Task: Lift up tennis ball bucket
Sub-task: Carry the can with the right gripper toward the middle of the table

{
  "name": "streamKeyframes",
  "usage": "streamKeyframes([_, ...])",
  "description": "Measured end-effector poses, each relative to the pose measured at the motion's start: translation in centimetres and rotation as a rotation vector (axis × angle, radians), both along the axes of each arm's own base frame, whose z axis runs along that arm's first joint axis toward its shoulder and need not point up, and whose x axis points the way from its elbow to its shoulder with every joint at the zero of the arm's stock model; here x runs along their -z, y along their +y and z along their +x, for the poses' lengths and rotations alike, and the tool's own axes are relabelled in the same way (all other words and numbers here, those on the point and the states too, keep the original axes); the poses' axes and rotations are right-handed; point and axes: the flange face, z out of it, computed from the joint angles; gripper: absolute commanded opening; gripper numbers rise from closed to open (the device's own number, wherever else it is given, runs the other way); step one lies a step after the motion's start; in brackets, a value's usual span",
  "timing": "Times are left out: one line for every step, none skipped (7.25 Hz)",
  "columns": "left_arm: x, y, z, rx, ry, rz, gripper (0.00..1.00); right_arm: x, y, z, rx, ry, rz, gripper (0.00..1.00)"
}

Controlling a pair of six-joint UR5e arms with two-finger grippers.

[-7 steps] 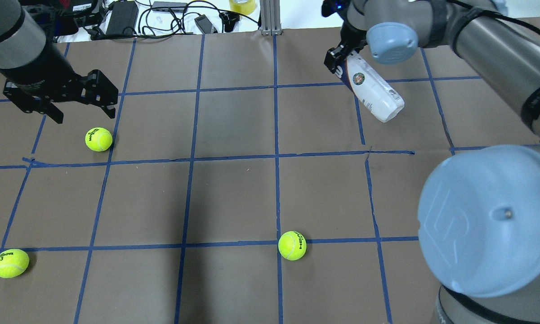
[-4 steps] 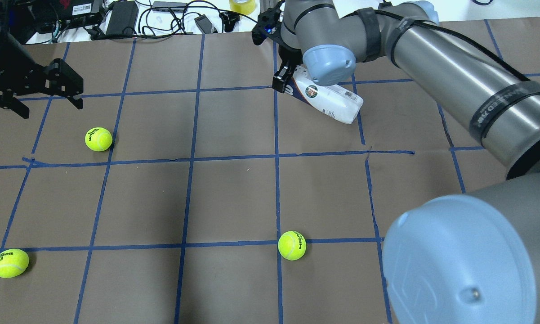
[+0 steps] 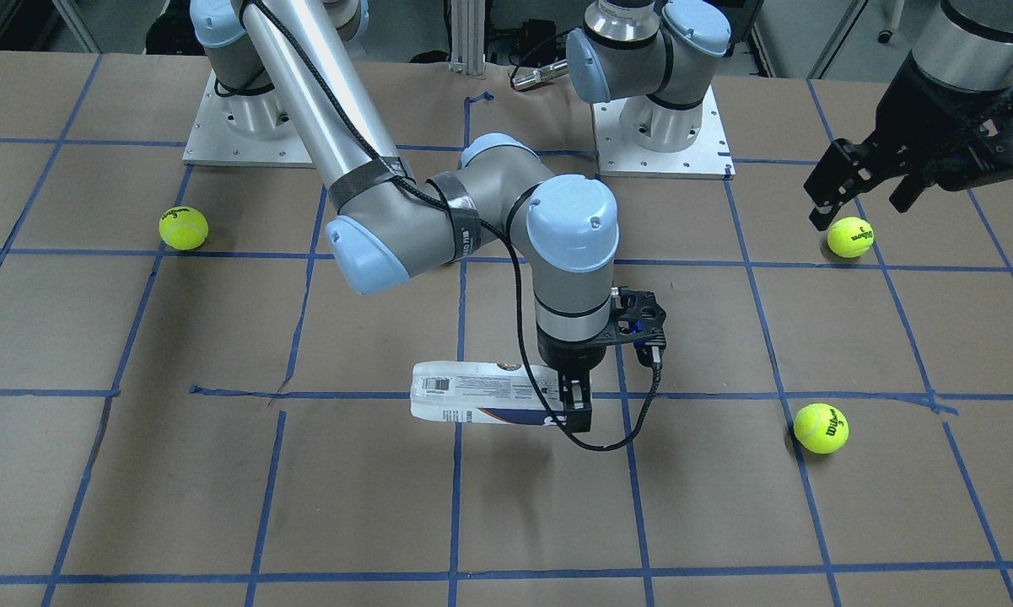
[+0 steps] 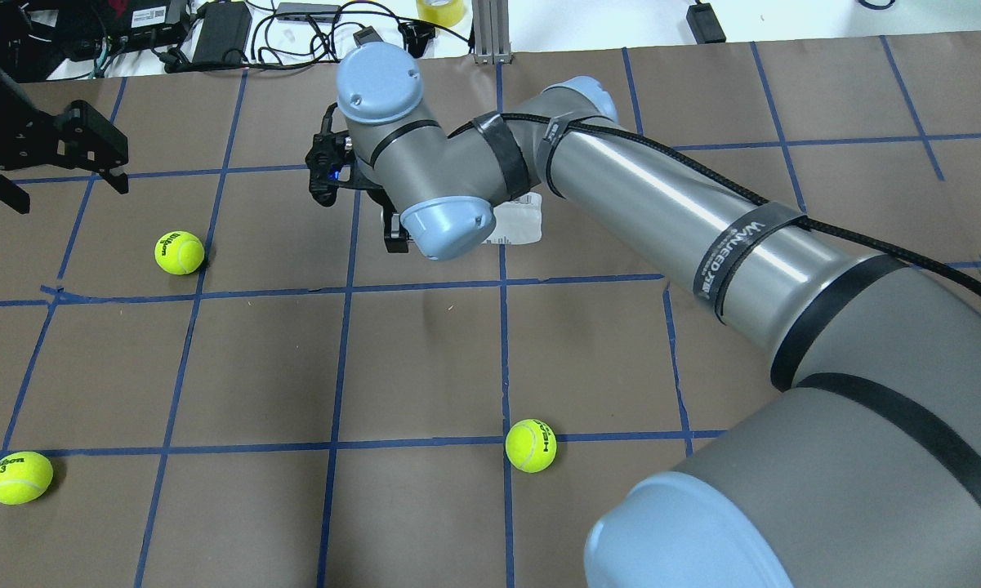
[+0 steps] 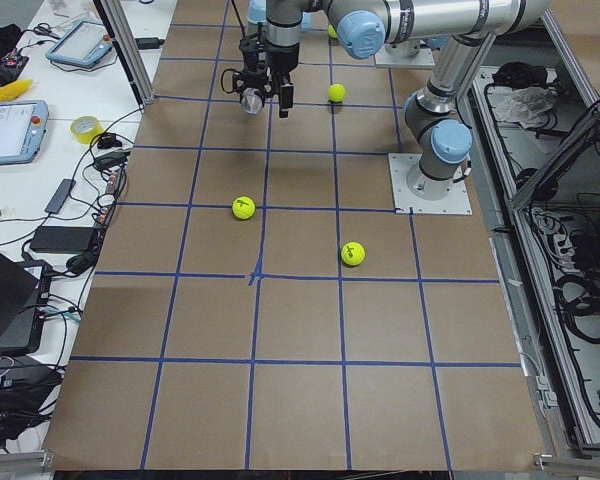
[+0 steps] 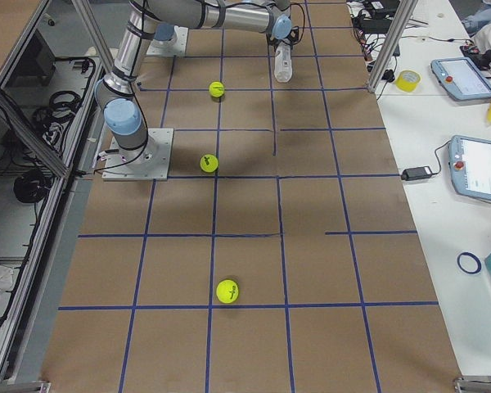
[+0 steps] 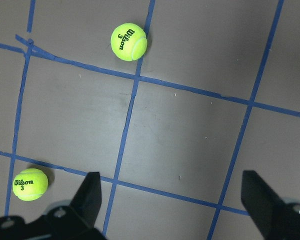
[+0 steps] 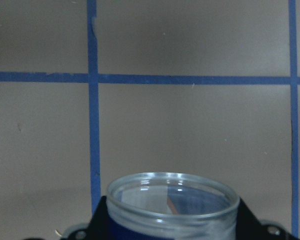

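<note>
- tennis ball bucket point(image 3: 481, 403): clear plastic cylinder with a white and navy label and a barcode panel. it lies level over the tabletop point(image 3: 135, 472), near the centre tape line.
- right end effector point(image 3: 575, 406): my black fingers are clamped on the bucket's navy end. the wrist view shows its smooth, clear round rim point(image 8: 172, 196) between them.
- left end effector point(image 3: 859, 206): fingers spread wide and holding nothing, off at my left side above one ball.
- tennis balls point(image 3: 183, 228) point(image 3: 849, 237) point(image 3: 820, 427): four fuzzy yellow-green spheres with black print, well apart from each other.
- tabletop: matte brown paper with a grid of blue tape, wrinkled and torn at some crossings.
- hard to make out: from overhead my right arm point(image 4: 662, 212) covers most of the bucket, leaving only a white corner point(image 4: 521, 224). i cannot tell how far it hangs clear of the paper.
</note>
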Motion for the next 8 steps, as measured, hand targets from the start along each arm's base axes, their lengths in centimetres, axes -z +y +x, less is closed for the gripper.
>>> streamKeyframes([0.0,0.0,0.0,0.000,-0.001,0.000,1.00,0.7,0.7,1.1,-0.067,0.005,-0.006,0.22])
streamKeyframes([0.0,0.0,0.0,-0.001,-0.001,0.001,1.00,1.5,1.1,1.8,-0.111,0.003,0.001,0.22])
streamKeyframes([0.1,0.0,0.0,-0.001,0.000,0.003,1.00,2.3,1.2,2.3,-0.140,-0.017,0.012,0.23])
streamKeyframes([0.1,0.0,0.0,-0.001,0.001,0.007,1.00,3.2,1.2,2.7,-0.163,-0.040,0.013,0.24])
streamKeyframes([0.2,0.0,-0.1,0.000,0.002,0.010,1.00,3.8,1.1,2.5,-0.182,-0.048,0.008,0.25])
streamKeyframes([0.3,0.0,-0.1,0.000,0.002,0.011,1.00,4.1,0.9,2.1,-0.192,-0.046,0.005,0.27])
streamKeyframes([0.3,0.1,-0.1,0.000,0.002,0.012,1.00,4.2,0.8,1.7,-0.197,-0.042,0.004,0.28])
streamKeyframes([0.3,0.1,-0.1,0.000,0.003,0.012,1.00,4.3,0.5,1.2,-0.201,-0.039,0.006,0.29])
